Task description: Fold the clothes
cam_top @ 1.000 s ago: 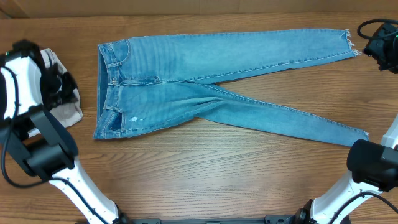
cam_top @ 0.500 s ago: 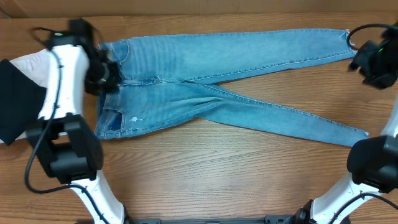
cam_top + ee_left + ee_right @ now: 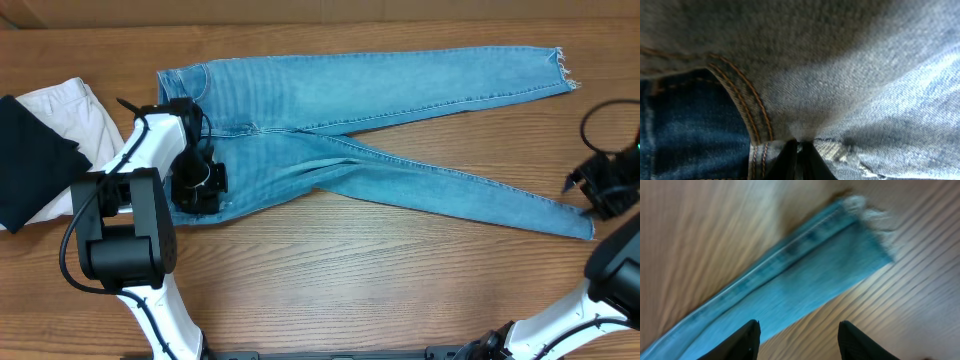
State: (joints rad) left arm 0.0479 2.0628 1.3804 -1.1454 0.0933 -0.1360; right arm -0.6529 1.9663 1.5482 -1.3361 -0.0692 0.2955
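The clothes, light blue jeans (image 3: 330, 100), lie flat with the waist at the left and both legs running right, the lower leg angled toward the front. My left gripper (image 3: 200, 188) is at the waist's front corner. Its jaws are shut and the tips (image 3: 799, 150) press on the denim (image 3: 840, 75) beside an orange-stitched pocket edge. My right gripper (image 3: 598, 192) hovers at the far right, just past the lower leg's frayed hem (image 3: 585, 225). It is open (image 3: 802, 340) above bare wood, with the hem (image 3: 860, 235) ahead of the fingers.
A black folded garment (image 3: 30, 160) lies on a white folded garment (image 3: 80, 115) at the table's left edge. The upper leg's frayed hem (image 3: 562, 70) reaches the back right. Both arm bases stand at the front edge.
My left arm swung from the left-hand pile onto the jeans' waist corner. My right arm came down from the upper hem to the lower leg's hem. The jeans have not moved.
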